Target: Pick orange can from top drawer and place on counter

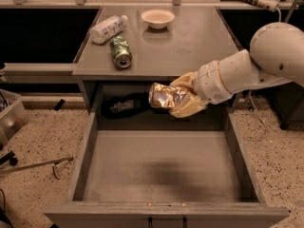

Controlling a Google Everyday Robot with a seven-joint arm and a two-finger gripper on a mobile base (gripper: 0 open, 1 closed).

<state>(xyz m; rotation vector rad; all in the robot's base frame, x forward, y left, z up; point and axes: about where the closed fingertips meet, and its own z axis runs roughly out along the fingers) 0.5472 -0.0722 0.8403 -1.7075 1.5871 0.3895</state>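
Note:
The orange can [165,97] is a shiny, dented orange-gold can. My gripper [176,99] is shut on it, with its tan fingers [186,107] wrapped around the can's right side. It hangs in the air above the back of the open top drawer [161,167], just below the front edge of the counter [185,46]. The drawer's grey floor is bare. My white arm reaches in from the right.
On the counter lie a green can [120,52], a white plastic bottle [108,28] and a small white bowl [157,18]. A dark object [119,106] lies in the recess behind the drawer. A grey bin [7,118] stands on the floor at left.

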